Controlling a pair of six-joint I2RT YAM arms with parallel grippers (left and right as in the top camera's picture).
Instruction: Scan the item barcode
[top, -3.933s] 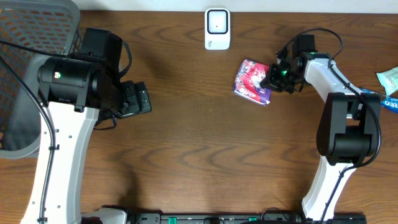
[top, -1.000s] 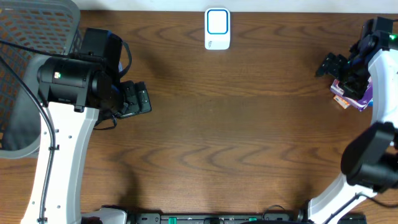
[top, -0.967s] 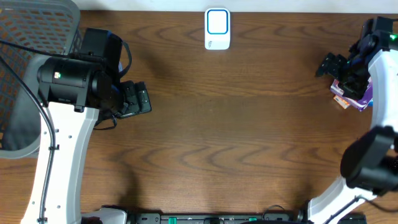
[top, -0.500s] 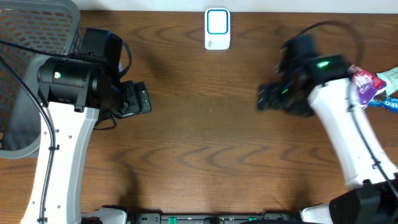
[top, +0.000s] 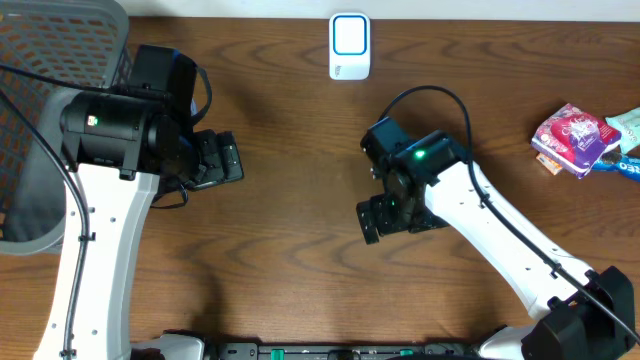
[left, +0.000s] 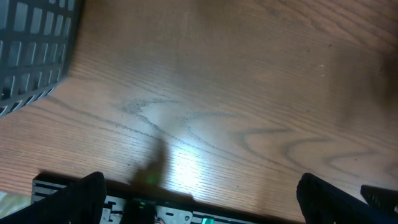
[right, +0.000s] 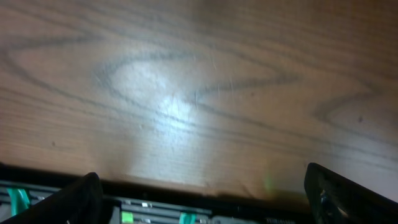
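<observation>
The item, a pink and purple packet (top: 573, 138), lies flat on the table at the far right, with other packets touching it. A white barcode scanner (top: 349, 45) stands at the back centre. My right gripper (top: 380, 217) hovers over the middle of the table, far left of the packet. It is open and empty, and the right wrist view shows its gripper (right: 205, 205) over bare wood only. My left gripper (top: 218, 160) stays at the left, open and empty. In the left wrist view the gripper (left: 199, 202) has wide-apart fingers (left: 78, 198) over bare wood.
A dark mesh basket (top: 50, 60) fills the back left corner, and its wall (left: 31, 50) shows in the left wrist view. Other packets (top: 625, 130) lie at the right edge beside the item. A dark rail (right: 186, 214) runs along the table's front edge.
My right arm has left the packet lying at the far right and swung left to the table's middle, empty. The left arm has not moved.
</observation>
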